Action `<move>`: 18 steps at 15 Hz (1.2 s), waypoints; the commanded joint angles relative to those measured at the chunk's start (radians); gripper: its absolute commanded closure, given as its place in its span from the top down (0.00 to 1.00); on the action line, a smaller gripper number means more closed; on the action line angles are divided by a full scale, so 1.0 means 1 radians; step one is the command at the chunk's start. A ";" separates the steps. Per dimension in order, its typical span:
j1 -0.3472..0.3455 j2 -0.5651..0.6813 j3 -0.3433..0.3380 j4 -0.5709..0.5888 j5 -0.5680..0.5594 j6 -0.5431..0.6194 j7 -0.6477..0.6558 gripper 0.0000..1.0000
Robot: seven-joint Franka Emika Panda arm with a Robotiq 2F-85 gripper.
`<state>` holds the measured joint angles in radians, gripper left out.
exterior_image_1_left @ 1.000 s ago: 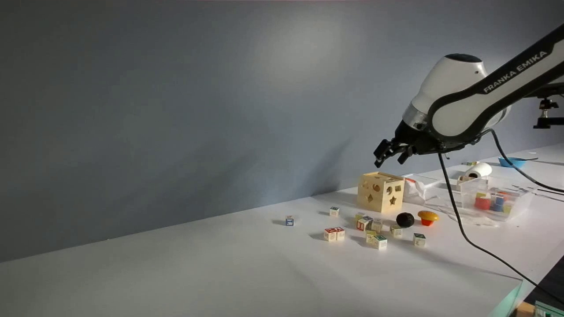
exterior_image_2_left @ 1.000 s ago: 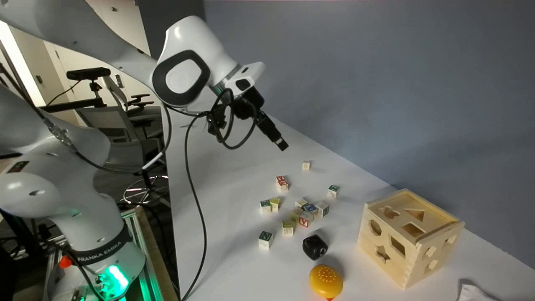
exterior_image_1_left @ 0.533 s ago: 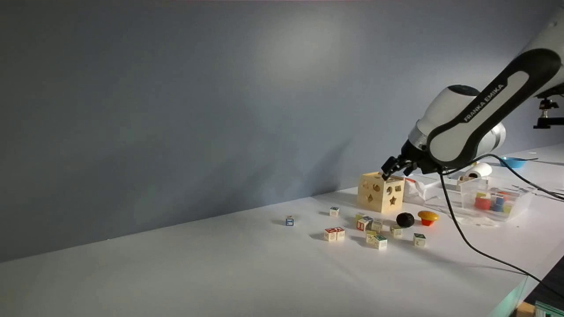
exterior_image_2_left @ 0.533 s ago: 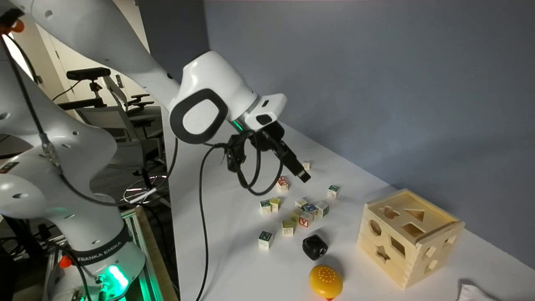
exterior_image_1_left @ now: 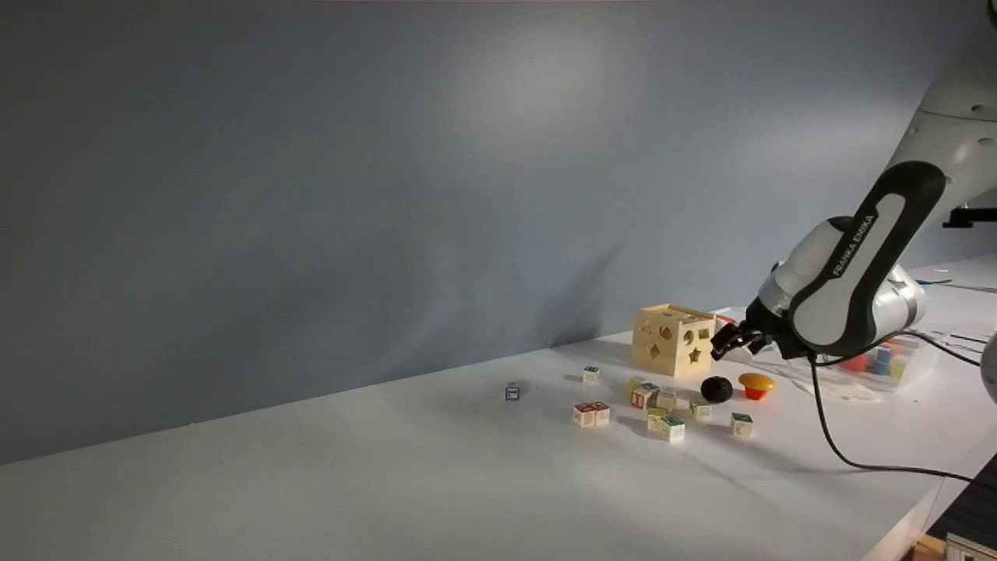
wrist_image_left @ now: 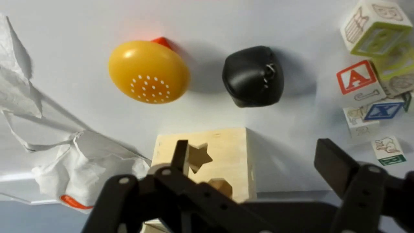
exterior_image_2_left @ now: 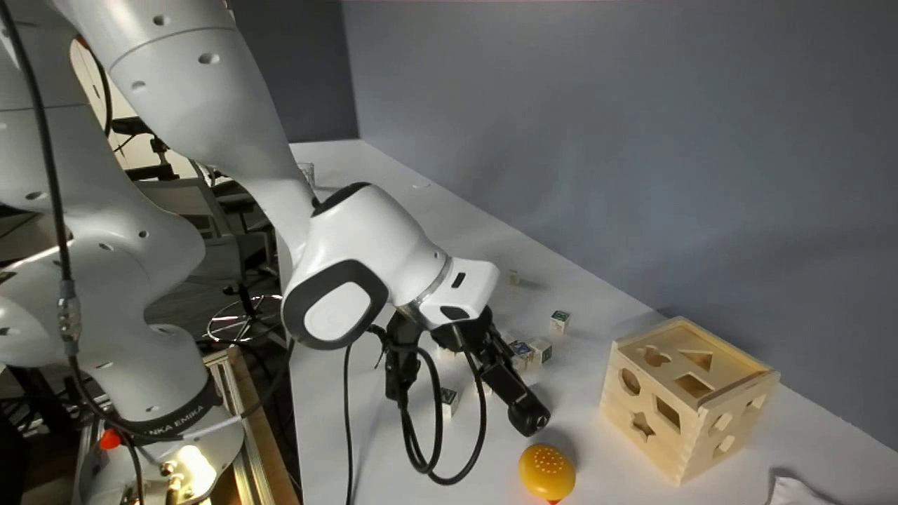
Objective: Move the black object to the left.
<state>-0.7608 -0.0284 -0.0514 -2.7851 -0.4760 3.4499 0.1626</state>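
- The black two-fingered claw (wrist_image_left: pixel 252 158) is held in the air with its fingers spread wide
- Lower than the claw, in an exterior view, the black, shiny, lumpy ball with stitches (exterior_image_1_left: pixel 716 389) is seen on the flat white table (exterior_image_1_left: pixel 350 499), and a gap is seen between ball and claw
- In an exterior view, below the big white robot arm (exterior_image_2_left: pixel 379 238), the ball cannot be told apart from the black claw
- Near the ball, the egg-shaped yellow-orange toy with white dots and a red bottom (wrist_image_left: pixel 148 72) is seen
- The cube-shaped wooden box with cut-out holes (wrist_image_left: pixel 229 149) is set near the ball too
- On the ball's other side from the toy, small painted letter blocks (wrist_image_left: pixel 360 81) are scattered, some touching
- A clear plastic bin (exterior_image_1_left: pixel 925 365) is partly covered by the arm
- Behind the table, a plain grey wall (exterior_image_1_left: pixel 350 195) is seen
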 commanded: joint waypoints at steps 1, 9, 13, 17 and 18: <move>-0.001 0.014 -0.001 0.004 0.000 0.006 0.000 1.00; -0.004 0.125 -0.004 0.016 -0.007 0.104 -0.013 1.00; 0.002 0.184 -0.018 0.016 0.017 0.187 -0.061 1.00; 0.056 0.230 -0.078 0.018 0.034 0.250 -0.105 1.00; 0.061 0.244 -0.086 0.019 0.035 0.270 -0.112 1.00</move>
<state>-0.7506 0.1722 -0.0839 -2.7668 -0.4675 3.6562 0.0971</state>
